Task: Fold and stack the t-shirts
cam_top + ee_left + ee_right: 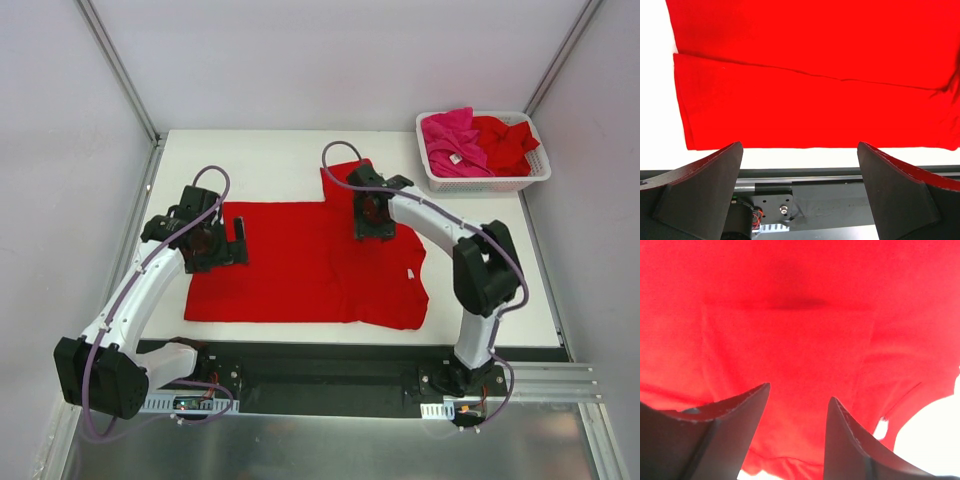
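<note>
A bright red t-shirt lies spread flat on the white table, one sleeve pointing to the far side. It fills the left wrist view, where a fold line runs across it, and the right wrist view. My left gripper is open and empty at the shirt's left edge, its fingers wide apart. My right gripper is low over the shirt's upper right part near the far sleeve, its fingers apart with red cloth showing between them. A magenta-pink t-shirt and another red t-shirt lie in the basket.
A white slotted plastic basket stands at the table's far right corner. Bare white table lies beyond the shirt. The dark mounting rail runs along the near edge. Enclosure walls stand on both sides.
</note>
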### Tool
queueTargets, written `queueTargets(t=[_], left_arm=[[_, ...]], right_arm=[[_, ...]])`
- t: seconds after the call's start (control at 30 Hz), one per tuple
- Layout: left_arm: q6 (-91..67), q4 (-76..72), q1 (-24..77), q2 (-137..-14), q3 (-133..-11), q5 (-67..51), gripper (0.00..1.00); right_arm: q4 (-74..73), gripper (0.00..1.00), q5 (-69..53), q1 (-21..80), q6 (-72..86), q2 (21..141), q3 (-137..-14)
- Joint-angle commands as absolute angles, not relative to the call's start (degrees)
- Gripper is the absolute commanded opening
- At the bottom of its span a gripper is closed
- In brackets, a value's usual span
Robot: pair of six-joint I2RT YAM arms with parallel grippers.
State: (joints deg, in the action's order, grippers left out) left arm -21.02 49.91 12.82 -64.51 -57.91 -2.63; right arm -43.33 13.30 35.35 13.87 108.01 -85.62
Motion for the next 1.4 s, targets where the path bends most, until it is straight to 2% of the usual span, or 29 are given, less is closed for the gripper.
queueTargets(t=[0.0,0.2,0.4,0.73,1.0,1.2,1.37], left_arm=[[-19.34,48.96,13.36,-66.79,-59.24,-3.43,0.99],[-17.67,44.39,13.45,-70.57,-57.66,-4.74,0.99],[-15.21,38.68,13.45,-76.81,-55.38,-6.06,0.99],[-11.69,30.24,13.54,-82.44,-48.78,-7.91,0.99],[-11.25,30.32,15.55,-82.09,-49.12,1.3,0.99],[-10.64,34.54,18.37,-83.49,-53.17,7.72,0.99],[-9.93,35.51,19.94,-86.65,-54.23,7.56,0.99]], right_arm=[[-46.41,0.56,10.46,40.24,12.13,99.15,-77.01],[-42.2,0.57,10.72,42.54,14.67,90.1,-61.56],[-39.03,0.57,12.3,44.3,13.89,85.61,-54.59],[-36.13,0.57,14.06,44.82,12.22,85.52,-53.09],[-29.02,0.57,12.84,44.04,10.46,86.66,-52.56],[-23.21,0.57,6.6,40.79,10.55,87.1,-50.54],[-23.9,0.57,5.36,40.08,8.35,88.33,-51.85]])
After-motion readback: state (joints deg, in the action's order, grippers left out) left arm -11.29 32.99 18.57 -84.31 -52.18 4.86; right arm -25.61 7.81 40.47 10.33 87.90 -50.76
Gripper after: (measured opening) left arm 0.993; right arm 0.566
